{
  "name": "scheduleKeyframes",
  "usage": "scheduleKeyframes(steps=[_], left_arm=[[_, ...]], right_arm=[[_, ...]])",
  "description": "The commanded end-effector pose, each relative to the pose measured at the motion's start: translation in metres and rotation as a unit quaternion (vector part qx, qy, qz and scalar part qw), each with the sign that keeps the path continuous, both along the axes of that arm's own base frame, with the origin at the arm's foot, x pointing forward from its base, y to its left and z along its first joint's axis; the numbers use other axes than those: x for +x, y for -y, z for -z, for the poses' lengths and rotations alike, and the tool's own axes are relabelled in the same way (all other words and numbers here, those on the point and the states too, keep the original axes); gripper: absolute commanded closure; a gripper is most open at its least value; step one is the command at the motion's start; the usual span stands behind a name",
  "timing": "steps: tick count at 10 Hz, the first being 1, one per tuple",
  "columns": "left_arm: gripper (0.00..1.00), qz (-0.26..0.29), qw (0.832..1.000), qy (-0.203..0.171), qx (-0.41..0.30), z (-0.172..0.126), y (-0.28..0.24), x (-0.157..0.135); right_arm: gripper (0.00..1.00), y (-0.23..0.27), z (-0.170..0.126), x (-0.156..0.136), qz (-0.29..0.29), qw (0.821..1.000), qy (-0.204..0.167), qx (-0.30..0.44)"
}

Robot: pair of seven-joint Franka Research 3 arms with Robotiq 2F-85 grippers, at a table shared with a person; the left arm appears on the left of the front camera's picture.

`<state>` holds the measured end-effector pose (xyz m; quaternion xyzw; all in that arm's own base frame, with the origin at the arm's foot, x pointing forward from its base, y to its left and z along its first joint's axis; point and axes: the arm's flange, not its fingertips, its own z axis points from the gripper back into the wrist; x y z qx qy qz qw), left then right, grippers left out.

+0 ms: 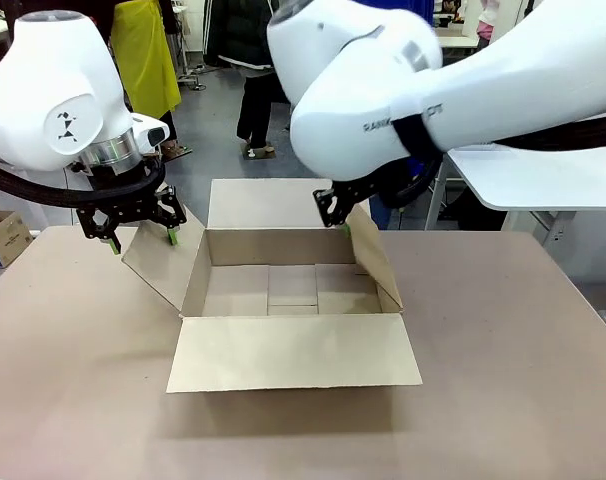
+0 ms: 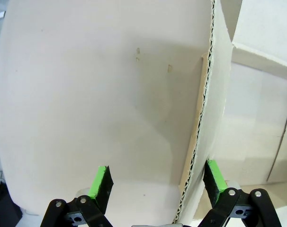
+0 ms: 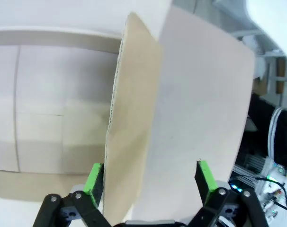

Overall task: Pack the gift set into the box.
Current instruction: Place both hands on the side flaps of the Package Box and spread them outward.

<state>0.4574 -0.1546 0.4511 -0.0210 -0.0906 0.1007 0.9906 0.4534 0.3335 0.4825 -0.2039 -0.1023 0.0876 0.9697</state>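
The box (image 1: 293, 352) stands open in the middle of the table, three flaps spread, the right one tipped inward, and nothing inside it. My left gripper (image 1: 143, 240) hangs open over the top edge of the left flap (image 1: 163, 262). In the left wrist view that flap (image 2: 110, 94) runs between the green pads (image 2: 102, 182), its corrugated edge close to the right one. My right gripper (image 1: 335, 218) is open at the far end of the right flap (image 1: 375, 255). In the right wrist view this flap (image 3: 200, 94) stands between the fingers (image 3: 94, 178). The gift set is out of view.
A small printed carton (image 1: 3, 236) sits off the table's far left. A white table (image 1: 543, 175) stands behind on the right. A person (image 1: 255, 90) stands far back. Bare brown tabletop (image 1: 503, 380) surrounds the box.
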Motion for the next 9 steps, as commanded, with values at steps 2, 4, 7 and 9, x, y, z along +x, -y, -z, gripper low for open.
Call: scheduleKeyframes(steps=[2,4,7,9], left_arm=[[0.00,-0.006,1.000,0.000,0.007,-0.002,0.001,0.000],[0.00,-0.006,1.000,0.000,0.007,-0.002,0.001,0.000],[0.00,-0.006,1.000,0.000,0.007,-0.002,0.001,0.000],[0.00,-0.006,1.000,0.000,0.007,-0.002,0.001,0.000]], right_arm=[[0.00,0.052,-0.021,-0.008,0.011,0.999,0.033,0.026],[0.00,0.091,-0.031,-0.012,0.036,0.997,0.042,0.049],[0.00,0.150,-0.024,-0.013,0.027,0.991,0.066,0.115],[0.00,0.179,0.004,-0.010,0.017,0.979,0.084,0.182]])
